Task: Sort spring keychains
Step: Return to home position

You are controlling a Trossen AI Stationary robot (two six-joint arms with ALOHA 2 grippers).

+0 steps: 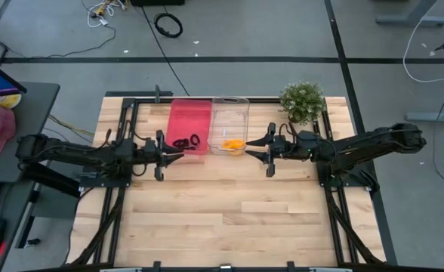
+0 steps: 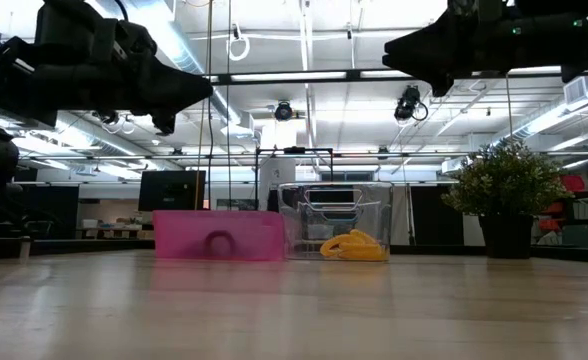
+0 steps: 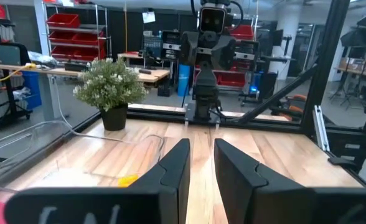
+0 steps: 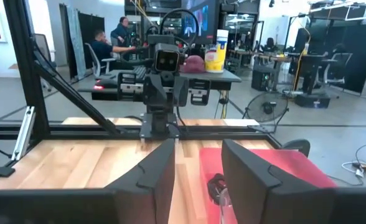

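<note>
A pink bin (image 1: 189, 127) stands at the table's far middle and holds black spring keychains (image 1: 186, 141); one shows through its wall (image 2: 220, 241). Right of it, a clear bin (image 1: 230, 125) holds orange spring keychains (image 1: 233, 143), lying on its floor (image 2: 354, 246). My left gripper (image 1: 181, 156) hovers level, high over the table near the pink bin's near edge, open and empty (image 3: 201, 144). My right gripper (image 1: 248, 143) hovers level by the clear bin's near right corner, open and empty (image 4: 198, 144). The two grippers point at each other.
A potted plant (image 1: 303, 102) stands at the table's far right, beside the clear bin. Black frame rails (image 1: 135, 121) run along the table's left, right and far edges. Bare wood (image 1: 229, 211) fills the near half of the table.
</note>
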